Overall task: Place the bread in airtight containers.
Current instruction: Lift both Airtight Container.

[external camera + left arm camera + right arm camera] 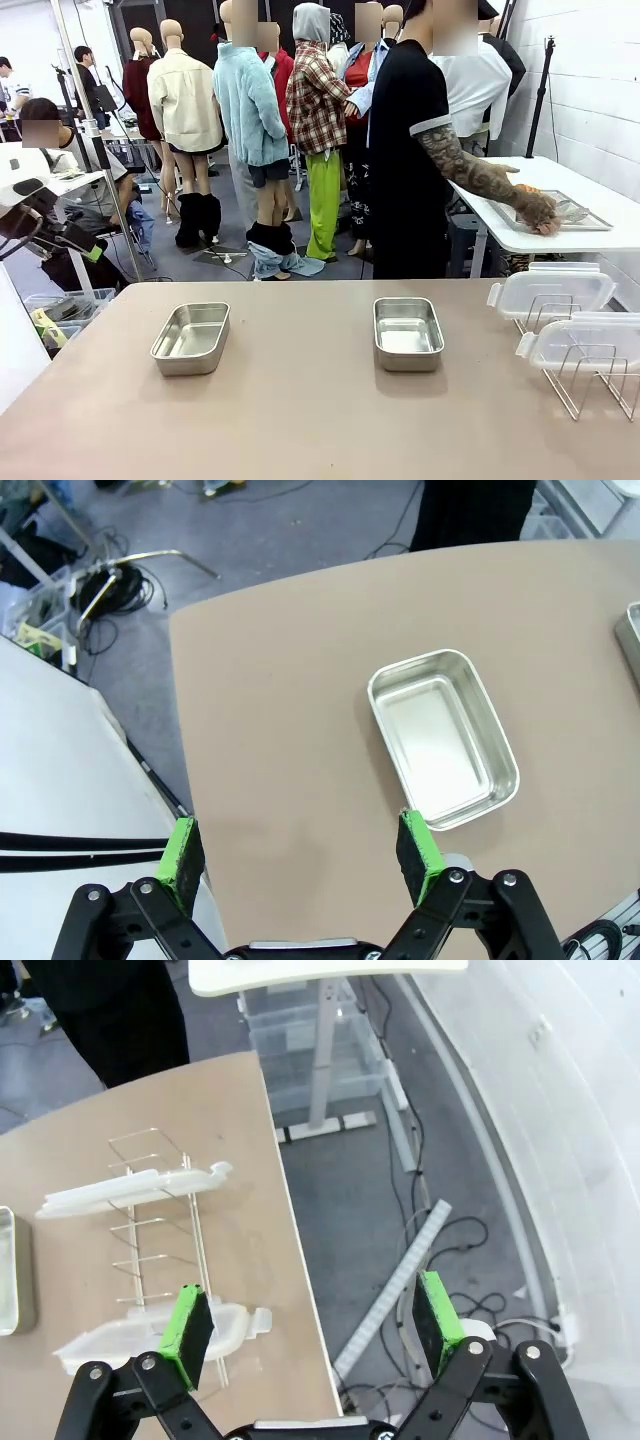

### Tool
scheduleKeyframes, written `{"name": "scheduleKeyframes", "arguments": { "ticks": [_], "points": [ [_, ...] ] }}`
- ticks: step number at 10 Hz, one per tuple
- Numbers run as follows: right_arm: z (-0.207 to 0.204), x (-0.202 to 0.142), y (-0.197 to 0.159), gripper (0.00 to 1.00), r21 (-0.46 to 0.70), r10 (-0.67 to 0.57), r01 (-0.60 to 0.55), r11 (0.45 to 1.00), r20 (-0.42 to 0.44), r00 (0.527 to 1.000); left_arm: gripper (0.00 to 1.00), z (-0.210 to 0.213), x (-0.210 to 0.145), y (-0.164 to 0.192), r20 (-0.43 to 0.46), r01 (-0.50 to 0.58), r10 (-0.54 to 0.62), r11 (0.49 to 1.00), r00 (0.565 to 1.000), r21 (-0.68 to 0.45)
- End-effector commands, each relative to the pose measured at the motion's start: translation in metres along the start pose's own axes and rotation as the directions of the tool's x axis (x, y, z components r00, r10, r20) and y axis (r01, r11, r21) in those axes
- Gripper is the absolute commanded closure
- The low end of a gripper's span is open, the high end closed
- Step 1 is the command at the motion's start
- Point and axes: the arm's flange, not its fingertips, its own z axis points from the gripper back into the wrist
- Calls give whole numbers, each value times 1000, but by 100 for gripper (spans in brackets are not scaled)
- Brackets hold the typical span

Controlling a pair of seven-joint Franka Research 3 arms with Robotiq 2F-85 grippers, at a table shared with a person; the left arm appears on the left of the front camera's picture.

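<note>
Two stainless-steel tubs stand open and empty on the tan table, one at the left [190, 338] and one near the middle [407, 332]. Their clear clip-on lids [553, 292] [590, 343] rest on a wire rack [580, 385] at the right. My left gripper [300, 850] is open above the table's left part, with the left tub [443, 740] just beyond its right pad [418, 845]. My right gripper [312, 1328] is open over the table's right edge, its left pad [188, 1335] above the nearer lid [160, 1332]. The croissants are partly in view on a metal tray on the white side table.
A person in black [405, 150] stands at the far side, turned to a white side table [560, 235], one hand [538, 210] on a flat metal tray [590, 218]. Cables lie on the floor [420, 1250] past the table's right edge.
</note>
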Motion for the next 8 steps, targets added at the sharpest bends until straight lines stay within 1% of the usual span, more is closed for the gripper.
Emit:
{"name": "scheduleKeyframes", "arguments": {
  "ticks": [1,8],
  "points": [
    [2,0,3,0,6,19,-19,1000,-7,1000,0,-1,4,14,3,-16,16,999,1000,38],
    [2,0,3,0,6,19,-19,1000,-7,1000,0,-1,4,14,3,-16,16,999,1000,38]
  ]
}}
